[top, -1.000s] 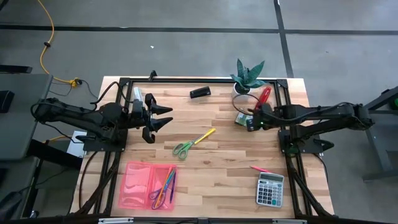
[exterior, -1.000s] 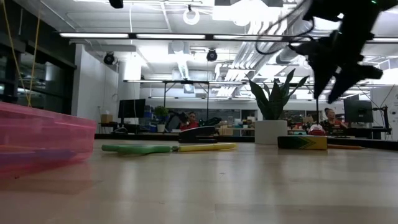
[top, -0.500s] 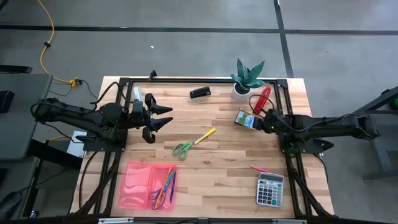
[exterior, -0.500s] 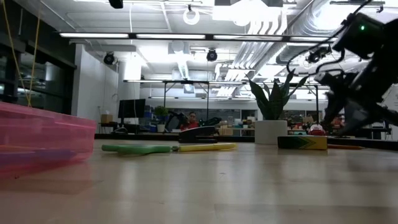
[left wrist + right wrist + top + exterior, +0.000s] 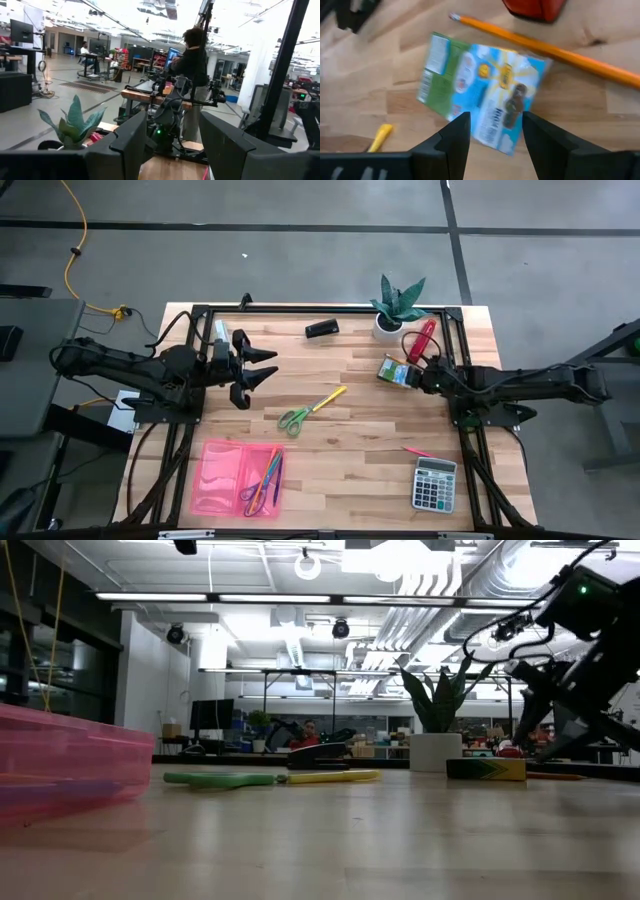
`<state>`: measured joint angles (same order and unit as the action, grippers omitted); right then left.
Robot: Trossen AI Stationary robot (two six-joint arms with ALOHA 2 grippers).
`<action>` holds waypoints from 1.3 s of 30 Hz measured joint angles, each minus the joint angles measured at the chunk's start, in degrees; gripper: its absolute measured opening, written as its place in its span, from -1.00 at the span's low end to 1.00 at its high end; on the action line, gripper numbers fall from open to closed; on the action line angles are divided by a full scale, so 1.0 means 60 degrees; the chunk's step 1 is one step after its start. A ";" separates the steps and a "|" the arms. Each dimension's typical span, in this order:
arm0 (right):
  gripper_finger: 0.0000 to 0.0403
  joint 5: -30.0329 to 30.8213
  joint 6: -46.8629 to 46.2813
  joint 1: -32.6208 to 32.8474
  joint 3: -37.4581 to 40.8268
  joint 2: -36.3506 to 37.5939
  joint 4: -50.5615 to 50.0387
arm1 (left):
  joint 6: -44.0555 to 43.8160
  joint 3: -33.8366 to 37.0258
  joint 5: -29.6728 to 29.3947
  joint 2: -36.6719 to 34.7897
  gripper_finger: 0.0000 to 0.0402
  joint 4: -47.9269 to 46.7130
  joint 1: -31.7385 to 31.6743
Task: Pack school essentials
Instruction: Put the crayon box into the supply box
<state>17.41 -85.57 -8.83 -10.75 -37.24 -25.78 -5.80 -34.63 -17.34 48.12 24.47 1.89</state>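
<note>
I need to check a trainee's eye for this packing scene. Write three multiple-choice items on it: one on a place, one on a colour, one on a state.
1. Where does the calculator lie?
A. beside the potted plant
B. inside the pink tray
C. near the table's front right corner

2. What colour are the handles of the scissors lying mid-table?
A. green
B. red
C. black

3. How is the right gripper?
A. shut on a pencil
B. open, just above the green-blue box
C. shut and resting in the tray

Answers:
1 C, the high view shows it at that corner.
2 A, green handles show in the high view.
3 B, the right wrist view shows the fingers apart over the box.
</note>
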 joint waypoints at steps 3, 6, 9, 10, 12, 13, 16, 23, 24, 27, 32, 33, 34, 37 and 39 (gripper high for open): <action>-0.15 -0.0150 -0.0385 -0.0031 0.0398 -0.0034 0.0295 | -0.0004 0.0000 0.0000 0.0000 -0.14 0.0000 0.0000; -0.15 -0.0147 -0.0452 -0.0031 0.0496 -0.0028 0.0603 | -0.0025 0.0000 0.0004 0.0000 -0.14 0.0004 0.0000; -0.15 0.0066 -0.0482 -0.0031 0.0511 -0.0031 0.1231 | -0.0019 0.0000 0.0007 0.0000 -0.14 0.0004 0.0001; -0.15 0.0166 -0.0468 -0.0031 0.0511 -0.0031 0.1475 | -0.0027 0.0000 0.0007 0.0000 -0.14 0.0004 0.0000; -0.15 0.0274 -0.0482 -0.0031 0.0511 -0.0061 0.1680 | -0.0015 0.0000 0.0009 0.0000 -0.14 0.0004 0.0000; -0.15 0.0288 -0.0498 -0.0031 0.0511 -0.0100 0.1709 | -0.0002 0.0000 0.0011 0.0000 -0.14 0.0004 0.0001; -0.15 0.0346 -0.0552 -0.0031 0.0511 -0.0265 0.1717 | 0.0000 0.0000 0.0011 0.0000 -0.14 0.0004 0.0000; -0.15 0.0733 -0.1193 -0.0031 0.0511 -0.0943 0.2127 | 0.0000 0.0000 0.0023 0.0000 -0.14 0.0004 0.0001; -0.15 0.0743 -0.1192 -0.0031 0.0509 -0.1051 0.2346 | 0.0000 0.0000 0.0032 0.0000 -0.14 0.0004 0.0000; -0.15 0.0743 -0.1343 -0.0031 0.0507 -0.1457 0.2858 | 0.0000 0.0000 0.0036 0.0000 -0.14 0.0001 0.0000; -0.15 0.0616 -0.1581 -0.0031 0.0504 -0.2182 0.3342 | 0.0000 0.0000 0.0036 0.0000 -0.14 0.0000 0.0000; -0.15 0.0604 -0.1634 -0.0031 0.0504 -0.2314 0.3448 | 0.0000 0.0000 0.0036 0.0000 -0.14 0.0004 0.0004; -0.16 0.0604 -0.1664 -0.0031 0.0504 -0.2422 0.3545 | 0.0000 0.0000 0.0036 0.0000 -0.14 0.0000 0.0000; -0.27 0.0632 -0.1666 -0.0031 0.0504 -0.2694 0.3872 | -0.0007 0.0000 0.0036 0.0000 -0.14 0.0000 0.0000; -0.39 0.0644 -0.1666 -0.0031 0.0500 -0.2809 0.4028 | 0.0000 0.0000 0.0036 0.0000 -0.14 0.0000 0.0001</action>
<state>21.28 -95.57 -9.02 -7.75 -54.10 -1.61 -5.80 -34.63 -17.12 48.12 24.47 1.90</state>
